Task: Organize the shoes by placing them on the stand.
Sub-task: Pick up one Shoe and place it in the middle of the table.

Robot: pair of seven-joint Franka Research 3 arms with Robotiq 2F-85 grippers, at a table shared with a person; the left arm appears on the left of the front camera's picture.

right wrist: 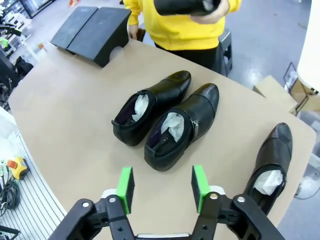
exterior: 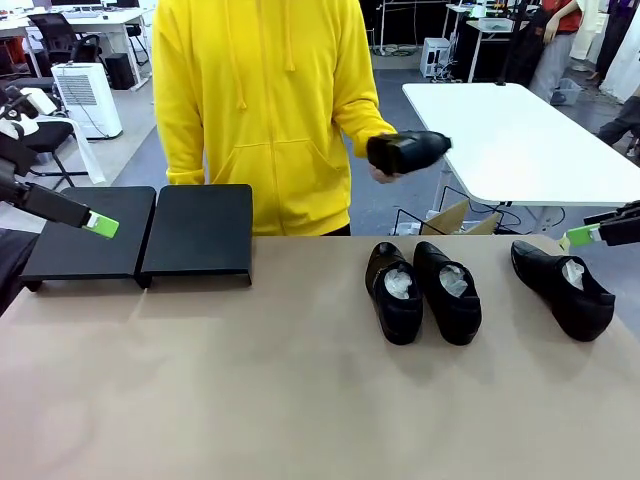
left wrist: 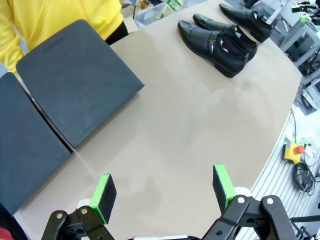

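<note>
**Front view.** The beige flat table (exterior: 300, 420) carries the stand at 10 o'clock. It consists of two low matte black flat-topped platforms. The left platform (exterior: 90, 240) and the right platform (exterior: 200, 232) sit edge to edge, and both tops are bare. Just right of centre lie two glossy black low-cut shoes stuffed with white paper, the left shoe (exterior: 395, 295) touching the right shoe (exterior: 448, 292). A third shoe (exterior: 565, 288), of the same kind, lies apart at 3 o'clock. At 12 o'clock a person in a yellow hooded top (exterior: 260, 100) holds a fourth shoe (exterior: 410, 150) in one hand (exterior: 378, 168), clear of the table. The left end effector (exterior: 103, 226) hovers over the left platform at 9 o'clock. The right end effector (exterior: 580, 236) enters at 3 o'clock, near the third shoe.

**Left wrist view.** The left end effector (left wrist: 162, 187) is spread wide, with only bare table between its green pads (left wrist: 105, 192). The stand (left wrist: 80, 85) lies at 10 o'clock. The shoes (left wrist: 215, 42) lie at 1 o'clock, well apart from it.

**Right wrist view.** The right end effector (right wrist: 162, 187) has its pads apart and pinches nothing. The left shoe (right wrist: 150, 107) and right shoe (right wrist: 182, 127) lie at 12 o'clock, near its fingertips. The third shoe (right wrist: 270, 165) is at 3 o'clock. The stand (right wrist: 92, 30) is at 11 o'clock, and the fourth shoe (right wrist: 182, 6) is at the top edge.
</note>
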